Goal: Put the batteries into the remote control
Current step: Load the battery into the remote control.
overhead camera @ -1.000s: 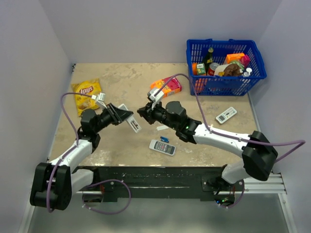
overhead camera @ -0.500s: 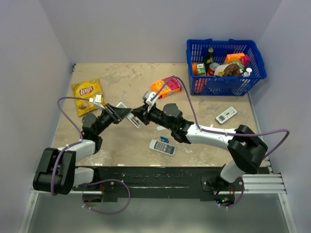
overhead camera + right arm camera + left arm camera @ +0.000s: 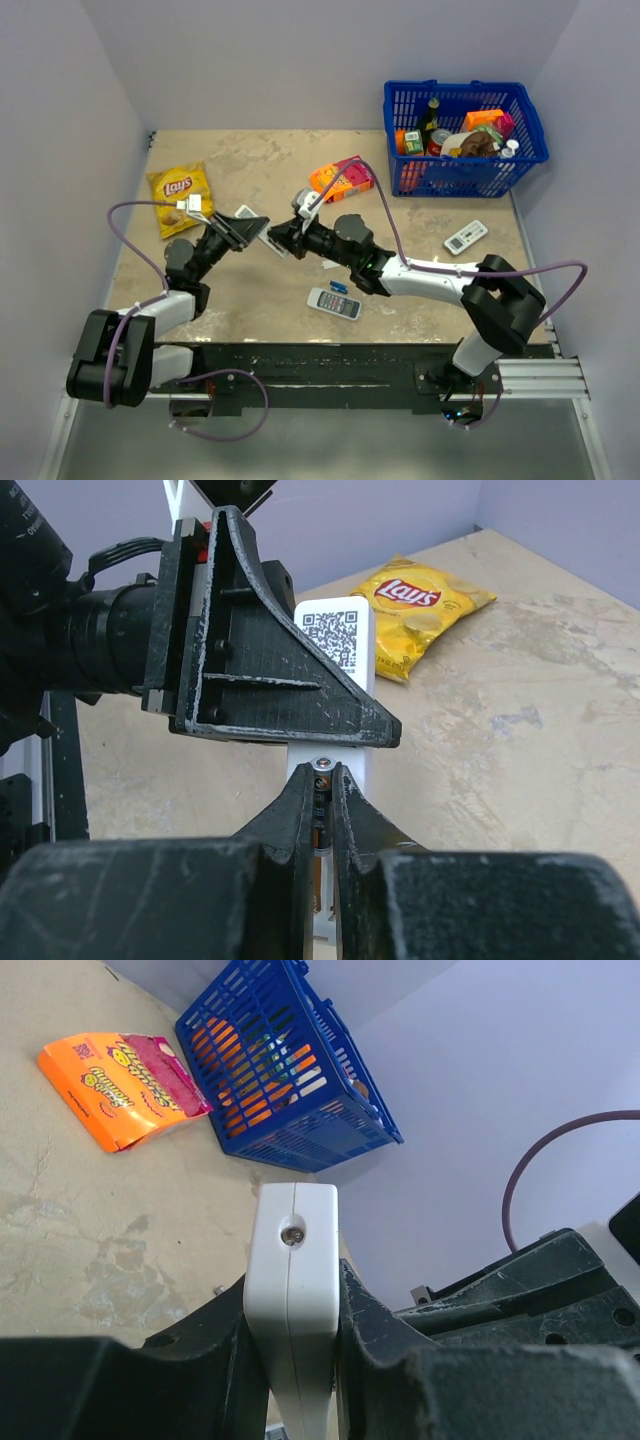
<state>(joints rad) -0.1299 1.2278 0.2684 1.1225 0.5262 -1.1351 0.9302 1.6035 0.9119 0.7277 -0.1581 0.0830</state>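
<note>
Moved: both wrists have travelled toward 10 o'clock over the table in the last second; the gap between them has closed; tips now meet
Right jaws: right gripper almost shut, no battery held; one lies at the remote's body, silvery end to 12 o'clock in the wrist view
Left jaws: left gripper partly open, clamped on the broad front and back faces of the remote control; remote held off the table, its end standing out past the fingers
Contact: battery tip sits at the remote's body just under the left finger; seated in the bay or not, cannot tell; the fingers hide it
Second battery: on the table beside the grey-white remote
Around: grey-white remote at 5 o'clock from the meeting point, small blue battery just beside it; chips bag at 10 o'clock; blue basket at 2 o'clock
Step, judged: pressing a cell at the bay with shut fingertips
Doing it well: hold the left clamp steady; line the cell's axis with the bay; check polarity; press the cell flat with the shut tips; back off only once seated; a thin cell may pivot under the push
</note>
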